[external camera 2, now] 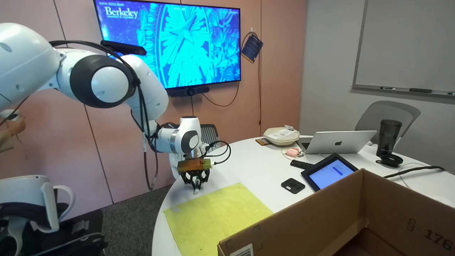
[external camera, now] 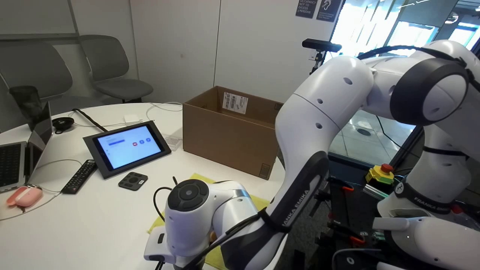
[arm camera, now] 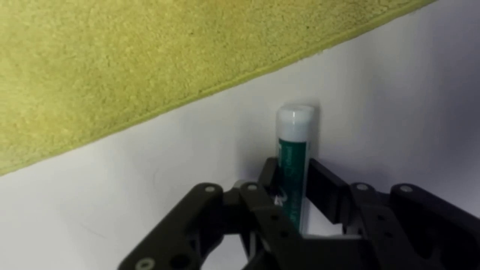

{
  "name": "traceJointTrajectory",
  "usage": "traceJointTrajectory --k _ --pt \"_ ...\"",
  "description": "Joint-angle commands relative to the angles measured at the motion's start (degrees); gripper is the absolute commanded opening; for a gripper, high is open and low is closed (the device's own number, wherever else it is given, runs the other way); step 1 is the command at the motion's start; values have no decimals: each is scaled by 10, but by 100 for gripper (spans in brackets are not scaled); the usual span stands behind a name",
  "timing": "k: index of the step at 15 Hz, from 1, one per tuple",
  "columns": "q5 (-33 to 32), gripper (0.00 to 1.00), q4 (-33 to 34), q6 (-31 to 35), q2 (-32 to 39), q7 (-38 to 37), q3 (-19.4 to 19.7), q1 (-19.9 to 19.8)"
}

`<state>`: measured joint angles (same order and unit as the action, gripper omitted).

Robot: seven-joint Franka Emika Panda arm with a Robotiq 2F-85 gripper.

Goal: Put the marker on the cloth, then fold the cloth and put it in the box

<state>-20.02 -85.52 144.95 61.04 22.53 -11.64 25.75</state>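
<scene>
A large brown cardboard box [external camera: 228, 140], open at the top, stands near the edge of the round white counter [external camera: 93, 225]; on an inner wall is a white paper label [external camera: 235, 102] with dark print. Only part of its bottom shows. In an exterior view, a round cream bowl [external camera 2: 284, 143] near the counter's far edge holds white papers [external camera 2: 282, 134], and a tall dark tumbler [external camera 2: 388, 137] stands near the silver laptop [external camera 2: 355, 142], its contents too dim to tell.

The thin bright yellow square cloth [external camera 2: 220, 217] lies flat, one corner close to the counter's curved edge. Just beside the cloth, apart from it, is the slim dark green marker [arm camera: 292, 168] with its white end. The black jaws are drawn nearly together, pressing the marker from both sides; whether it touches the counter cannot be told.

Near the box sits a black-framed tablet [external camera: 129, 148] with a lit screen, a long black remote control [external camera: 78, 176] and a dark rounded-square puck [external camera: 133, 180] beside it. A grey chair [external camera: 105, 58] stands beyond the counter's edge. A wide wall screen [external camera 2: 199, 42] glows blue behind the white robot arm [external camera 2: 153, 89]; a whiteboard [external camera 2: 405, 46] hangs on the grey wall.
</scene>
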Motion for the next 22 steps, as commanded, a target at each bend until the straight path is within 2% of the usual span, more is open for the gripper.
traceJointTrajectory --k 1,5,10,14,18,22 --pt "1 13 -6 -22 -10 5 -8 -12" --pt "2 13 -42 -38 -45 25 -17 -34" --pt "-1 13 -146 -27 -135 72 -34 -88" --pt "-3 13 -219 -12 -189 110 -31 -138" --pt "-1 13 -252 -9 -207 174 -22 -191" --pt "-6 13 -253 10 -190 235 -9 -223"
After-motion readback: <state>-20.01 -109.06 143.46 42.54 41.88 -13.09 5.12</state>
